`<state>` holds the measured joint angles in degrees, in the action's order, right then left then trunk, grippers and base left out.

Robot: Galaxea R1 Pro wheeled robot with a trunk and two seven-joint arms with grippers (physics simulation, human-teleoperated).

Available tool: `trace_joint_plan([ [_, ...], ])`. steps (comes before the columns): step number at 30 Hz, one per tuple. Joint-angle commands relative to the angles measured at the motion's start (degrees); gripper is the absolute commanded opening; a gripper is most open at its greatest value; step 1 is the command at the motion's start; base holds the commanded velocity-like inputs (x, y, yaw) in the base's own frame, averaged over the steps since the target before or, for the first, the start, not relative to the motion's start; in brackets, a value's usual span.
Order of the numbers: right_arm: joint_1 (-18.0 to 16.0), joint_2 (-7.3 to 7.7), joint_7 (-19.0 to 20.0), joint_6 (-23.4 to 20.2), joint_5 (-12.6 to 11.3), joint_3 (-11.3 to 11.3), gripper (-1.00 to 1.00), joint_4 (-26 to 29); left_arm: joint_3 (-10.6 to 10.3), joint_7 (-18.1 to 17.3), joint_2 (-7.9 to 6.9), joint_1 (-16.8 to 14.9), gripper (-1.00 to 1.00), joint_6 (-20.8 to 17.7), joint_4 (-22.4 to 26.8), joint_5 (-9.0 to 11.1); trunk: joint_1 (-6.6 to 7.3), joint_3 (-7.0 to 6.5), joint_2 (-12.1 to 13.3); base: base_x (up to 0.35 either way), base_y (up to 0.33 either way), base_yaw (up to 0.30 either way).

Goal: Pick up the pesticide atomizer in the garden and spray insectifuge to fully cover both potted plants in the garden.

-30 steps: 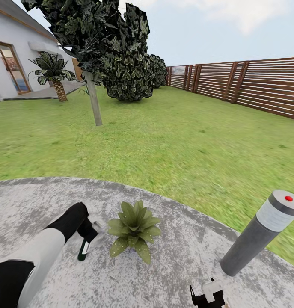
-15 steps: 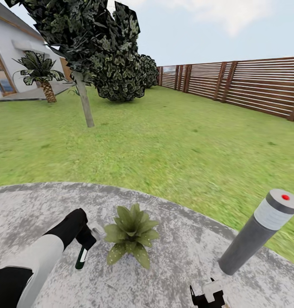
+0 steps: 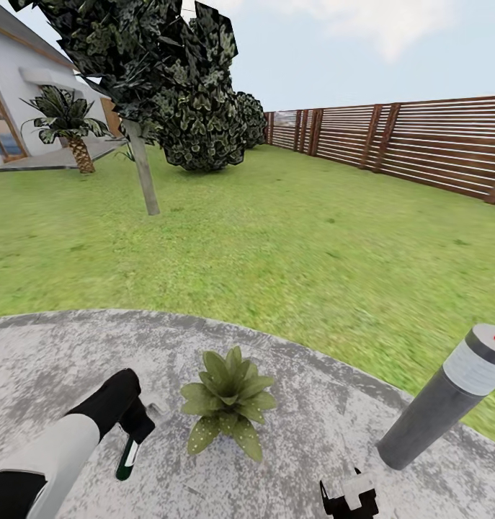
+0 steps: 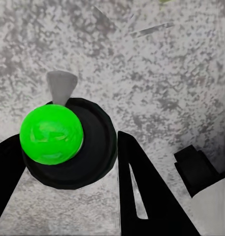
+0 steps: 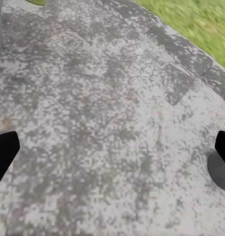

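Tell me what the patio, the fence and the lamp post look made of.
Patio: mottled grey stone or concrete, matte and speckled, with slab seams at its rim.
Fence: brown wood, in horizontal slats between posts.
Lamp post: smooth dark grey shaft, probably metal, with a pale band and red dot on top.

A home's back garden: a green lawn (image 3: 290, 238) enclosed by a brown slatted fence (image 3: 420, 144), a round grey stone patio (image 3: 312, 432), trees (image 3: 153, 79), and a white house (image 3: 16, 94) beside a palm (image 3: 67, 122).
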<state>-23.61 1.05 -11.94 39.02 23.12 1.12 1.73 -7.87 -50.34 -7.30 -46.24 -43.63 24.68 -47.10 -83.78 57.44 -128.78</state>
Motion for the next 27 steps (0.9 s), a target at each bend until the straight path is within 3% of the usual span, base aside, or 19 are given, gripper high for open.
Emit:
trace_joint_plan([
  [1,-0.04,0.00,-0.46,0.09,0.61,0.11,1.00,-0.06,-0.12,-0.55,0.15,0.00,-1.00,-0.05,0.34,-0.65,0.01,0.05,-0.02,0.000,0.000,0.000],
  [5,-0.04,0.00,-0.46,0.09,0.61,0.11,1.00,-0.06,0.14,-0.88,2.03,-0.07,-1.00,-0.51,6.30,-0.40,0.01,0.05,-0.02,0.000,0.000,0.000],
  [8,-0.04,0.00,-0.46,0.09,0.61,0.11,1.00,-0.06,-0.14,-0.94,3.48,0.02,-1.00,-0.10,7.12,-0.77,0.01,0.05,-0.02,0.000,0.000,0.000],
  [10,-0.04,0.00,-0.46,0.09,0.61,0.11,1.00,-0.06,-0.31,-0.97,3.21,0.82,-1.00,0.46,7.01,-0.94,0.01,0.05,-0.02,0.000,0.000,0.000],
  [13,-0.04,0.00,-0.46,0.09,0.61,0.11,1.00,-0.11,-0.51,-1.05,2.57,3.27,-1.00,4.32,6.96,-1.19,0.01,0.05,-0.02,0.000,0.000,0.000],
  [15,-0.04,0.00,-0.46,0.09,0.61,0.11,1.00,-0.07,-0.55,-1.07,1.25,4.42,-1.00,7.28,6.96,-1.15,0.01,0.05,-0.02,0.000,0.000,0.000],
  [20,-0.04,0.00,-0.46,0.09,0.61,0.11,1.00,-0.09,-0.55,-1.07,-1.34,4.81,-1.00,8.39,6.84,-0.92,0.01,0.05,-0.02,0.000,0.000,0.000],
  [23,-0.04,0.00,-0.46,0.09,0.61,0.11,1.00,-0.08,-0.15,-1.07,-1.39,4.79,-1.00,8.21,6.91,-0.97,0.01,0.05,-0.02,0.000,0.000,0.000],
  [27,-0.04,0.00,-0.46,0.09,0.61,0.11,1.00,-0.09,0.06,-0.97,-0.06,4.73,-1.00,7.50,7.80,-0.58,0.01,0.05,-0.02,0.000,0.000,0.000],
])
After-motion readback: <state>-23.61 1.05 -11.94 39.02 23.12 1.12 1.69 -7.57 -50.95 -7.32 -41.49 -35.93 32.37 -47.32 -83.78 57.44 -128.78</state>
